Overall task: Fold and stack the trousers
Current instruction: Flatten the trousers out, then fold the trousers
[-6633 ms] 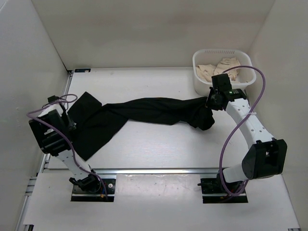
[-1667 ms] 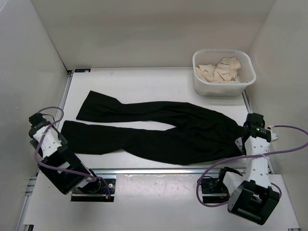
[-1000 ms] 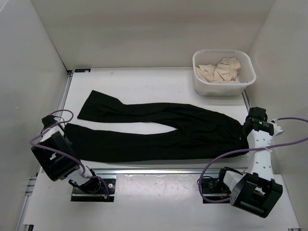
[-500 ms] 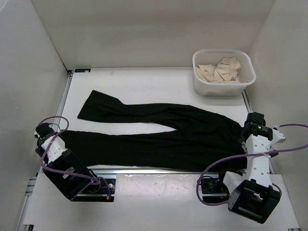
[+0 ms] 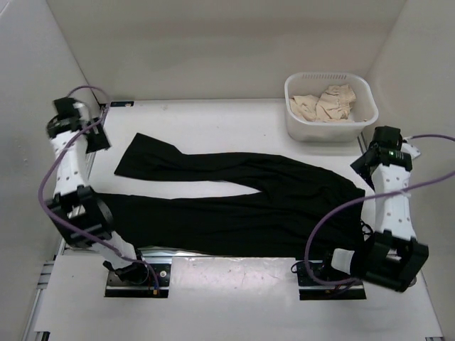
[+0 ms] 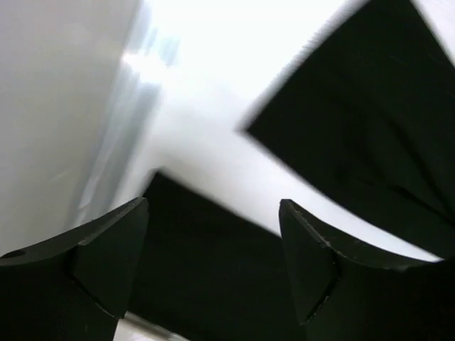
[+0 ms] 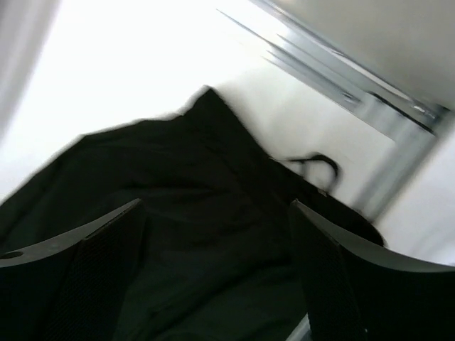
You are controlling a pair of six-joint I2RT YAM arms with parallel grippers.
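The black trousers (image 5: 234, 206) lie flat across the table, waist at the right and both legs running left, the near leg along the front edge. My left gripper (image 5: 98, 138) hangs open above the far leg's cuff at the back left, holding nothing. In the left wrist view its gripper (image 6: 215, 206) stands wide apart over the two leg ends (image 6: 213, 284), which have white table between them. My right gripper (image 5: 361, 162) is open above the waist end. In the right wrist view that gripper (image 7: 215, 206) is empty, with the waistband (image 7: 199, 177) below it.
A white basket (image 5: 320, 131) with beige cloth (image 5: 323, 103) stands at the back right, close behind the right arm. White walls enclose the table on three sides. A metal rail (image 5: 213, 252) runs along the front edge under the trousers' near edge.
Both grippers have opened and let go of the trousers, which now lie still. The left arm has lifted and swung to the back left; the right arm has risen and moved back.
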